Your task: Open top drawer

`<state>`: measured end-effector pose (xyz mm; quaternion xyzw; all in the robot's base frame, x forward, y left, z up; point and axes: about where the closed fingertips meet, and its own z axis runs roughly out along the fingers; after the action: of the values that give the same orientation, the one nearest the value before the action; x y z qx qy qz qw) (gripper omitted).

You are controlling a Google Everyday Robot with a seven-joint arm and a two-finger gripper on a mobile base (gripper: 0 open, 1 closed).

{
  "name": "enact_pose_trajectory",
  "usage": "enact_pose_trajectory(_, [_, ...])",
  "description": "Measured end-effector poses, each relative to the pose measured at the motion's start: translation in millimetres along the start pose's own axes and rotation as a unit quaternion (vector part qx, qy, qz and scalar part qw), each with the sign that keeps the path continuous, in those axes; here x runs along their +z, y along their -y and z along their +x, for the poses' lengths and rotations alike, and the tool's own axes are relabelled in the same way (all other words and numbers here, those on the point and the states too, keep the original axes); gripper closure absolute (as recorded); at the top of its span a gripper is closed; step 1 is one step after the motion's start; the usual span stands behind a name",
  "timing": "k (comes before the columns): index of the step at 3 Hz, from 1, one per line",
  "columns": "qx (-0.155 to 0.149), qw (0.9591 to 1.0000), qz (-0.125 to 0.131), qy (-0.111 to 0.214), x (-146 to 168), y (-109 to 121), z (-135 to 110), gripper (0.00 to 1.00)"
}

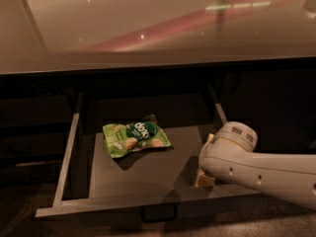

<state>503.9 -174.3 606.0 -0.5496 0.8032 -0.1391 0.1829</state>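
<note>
The top drawer (74,152) stands pulled well out from under the glossy counter, showing its grey floor and pale side walls. Its small dark handle (159,213) hangs below the middle of the front edge. My white arm (256,169) reaches in from the lower right. The gripper (204,177) sits low at the drawer's front right corner, just inside the front edge, mostly hidden behind the wrist.
A green snack bag (136,138) lies on the drawer floor, left of centre. The shiny beige countertop (148,28) overhangs the cabinet. Dark cabinet fronts (29,132) flank the drawer on the left and right.
</note>
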Motion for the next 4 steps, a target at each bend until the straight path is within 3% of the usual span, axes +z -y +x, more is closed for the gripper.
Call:
enact_pose_trajectory(3, [-0.008, 0.9999, 0.005, -0.008, -12, -16, 11, 0.0])
enact_pose_trajectory(4, [-0.003, 1.0, -0.006, 0.007, -16, -6, 2, 0.0])
